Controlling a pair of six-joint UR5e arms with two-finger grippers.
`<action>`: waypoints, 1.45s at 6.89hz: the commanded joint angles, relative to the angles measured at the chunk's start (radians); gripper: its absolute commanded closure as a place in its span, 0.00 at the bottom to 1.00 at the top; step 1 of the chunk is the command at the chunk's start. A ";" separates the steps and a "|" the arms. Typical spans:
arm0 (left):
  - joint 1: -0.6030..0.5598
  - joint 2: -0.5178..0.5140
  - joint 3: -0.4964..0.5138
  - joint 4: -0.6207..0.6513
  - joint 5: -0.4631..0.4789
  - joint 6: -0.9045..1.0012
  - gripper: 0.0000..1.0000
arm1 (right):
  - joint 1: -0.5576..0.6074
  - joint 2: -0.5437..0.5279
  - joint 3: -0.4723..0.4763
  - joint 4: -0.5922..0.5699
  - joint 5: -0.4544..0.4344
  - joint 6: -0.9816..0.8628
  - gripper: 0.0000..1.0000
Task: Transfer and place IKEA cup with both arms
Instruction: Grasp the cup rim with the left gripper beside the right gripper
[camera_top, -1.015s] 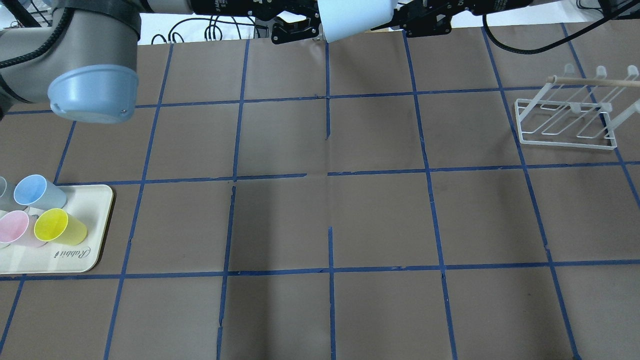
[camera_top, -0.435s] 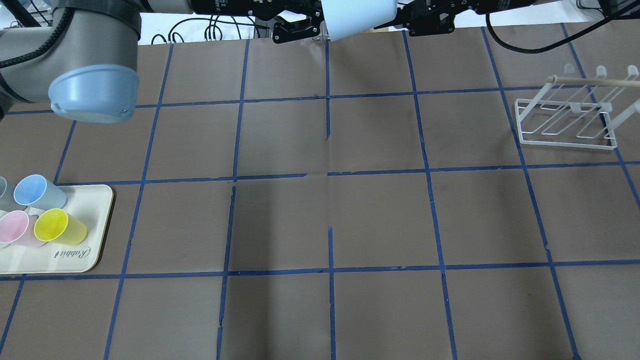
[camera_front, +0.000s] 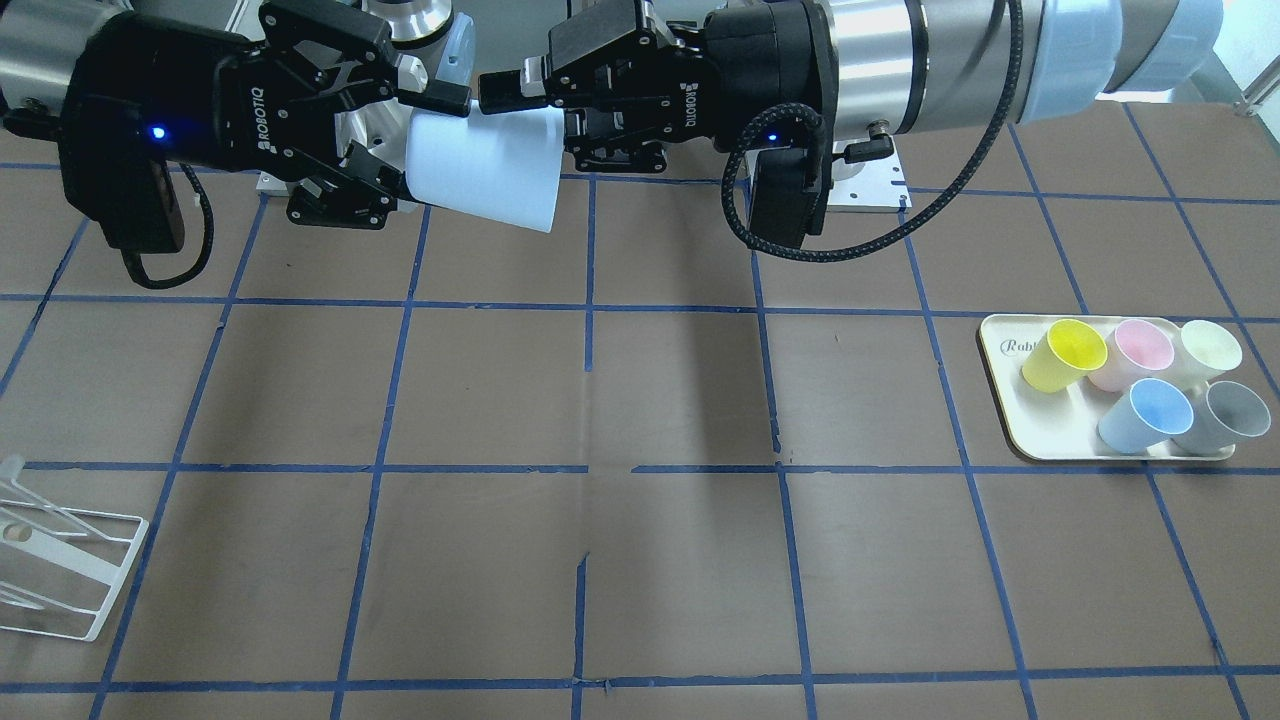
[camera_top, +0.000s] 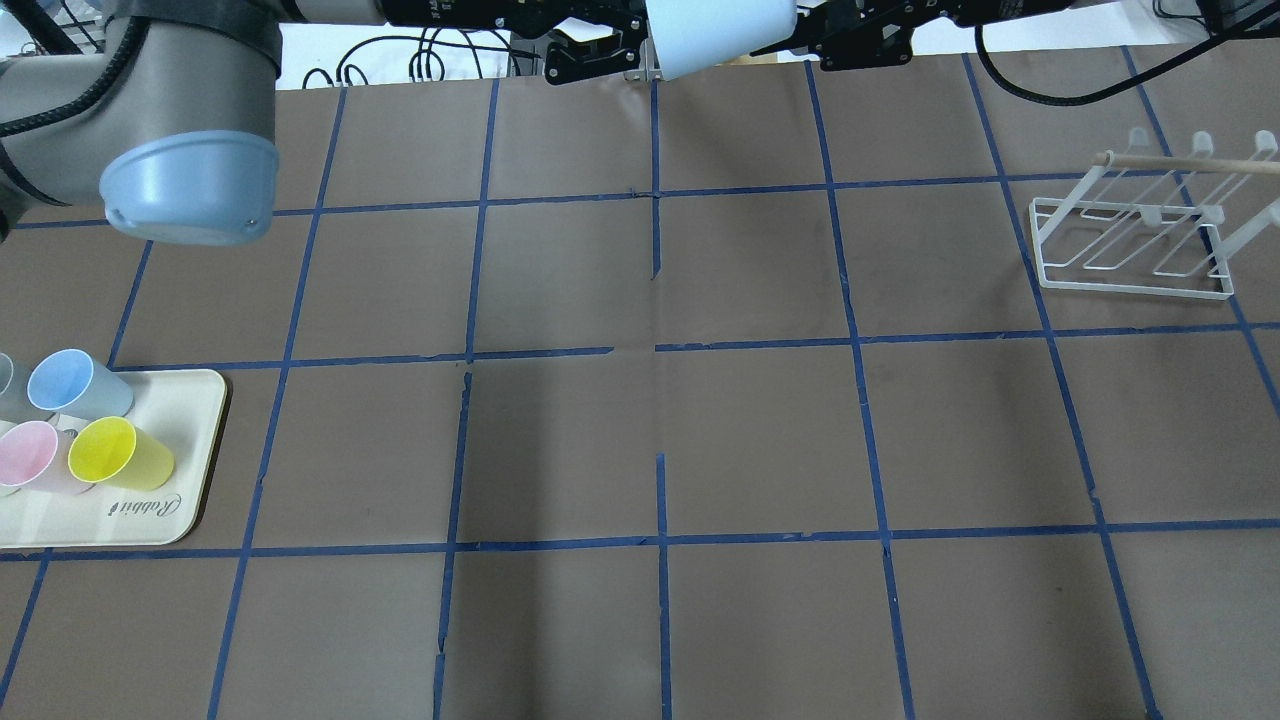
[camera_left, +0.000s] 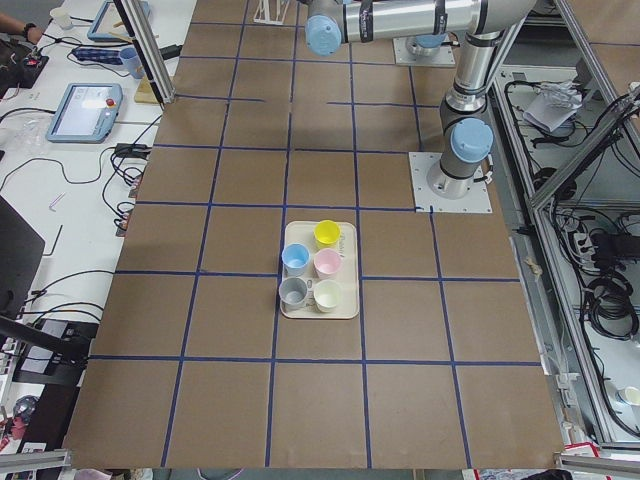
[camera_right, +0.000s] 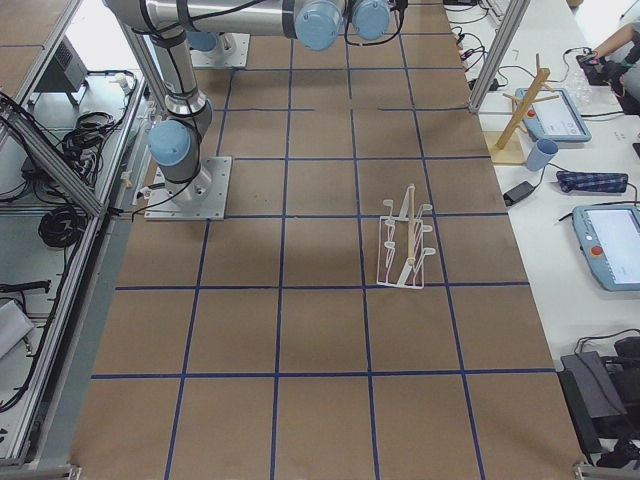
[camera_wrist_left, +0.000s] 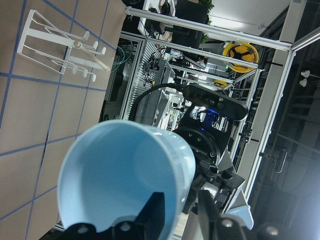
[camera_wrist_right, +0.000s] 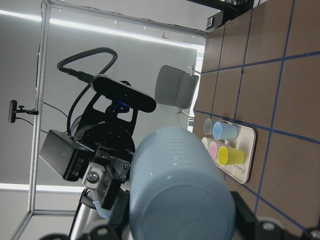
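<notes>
Front-facing view alone shows both arms' jaws — around IKEA cup (camera_front: 487, 170).

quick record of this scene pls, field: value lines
cup: pale blue, in the air, on its side
left gripper: jaws part open around cup's rim, one finger inside
right gripper: jaws shut around cup's base end
tray: on robot's left, holds five other cups
rack: white wire, on robot's right

IKEA cup (camera_top: 718, 35) edged slightly right and farther up-frame
</notes>
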 joint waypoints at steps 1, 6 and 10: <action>0.000 -0.001 0.000 0.006 0.000 -0.006 0.63 | -0.004 -0.004 0.000 0.000 0.000 0.002 0.39; 0.000 -0.006 0.000 0.006 0.002 -0.007 0.66 | -0.010 -0.012 0.000 0.005 0.000 0.002 0.31; 0.000 -0.007 0.000 0.007 0.002 -0.007 0.76 | -0.010 -0.014 -0.008 0.003 0.000 0.002 0.00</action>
